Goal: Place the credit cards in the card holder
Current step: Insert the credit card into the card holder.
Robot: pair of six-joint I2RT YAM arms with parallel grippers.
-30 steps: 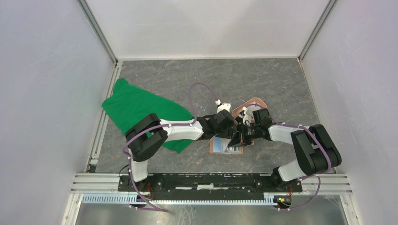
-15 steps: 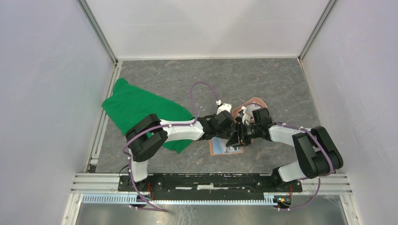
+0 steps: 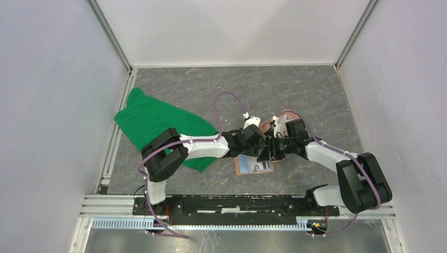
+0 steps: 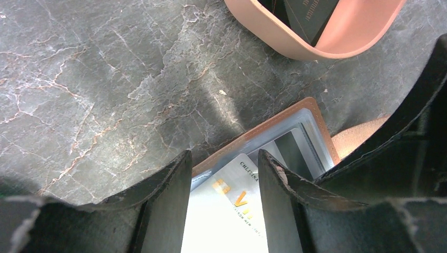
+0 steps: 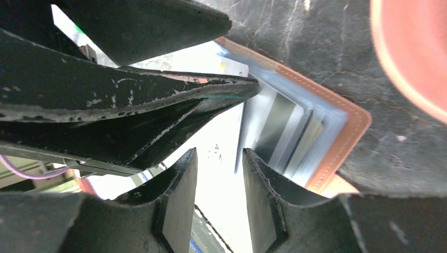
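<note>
Card holder [image 3: 253, 167] lies open on counter [image 3: 211, 89], 5 o'clock of centre. White card [image 4: 226, 211] lies on it, beside pockets. Left pincer [image 4: 223, 158] half apart astride card; clamp unclear. Right pincer [image 5: 219, 154] parted, empty. Best: keep card flat, square to pocket mouth, slide gently.

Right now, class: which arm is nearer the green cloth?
Left. The left arm passes over the near corner of the green cloth; the right arm lies beyond the card holder, clear of it.

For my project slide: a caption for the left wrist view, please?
Left pincer straddling a white credit card at the open card holder; pink tray behind.
</note>
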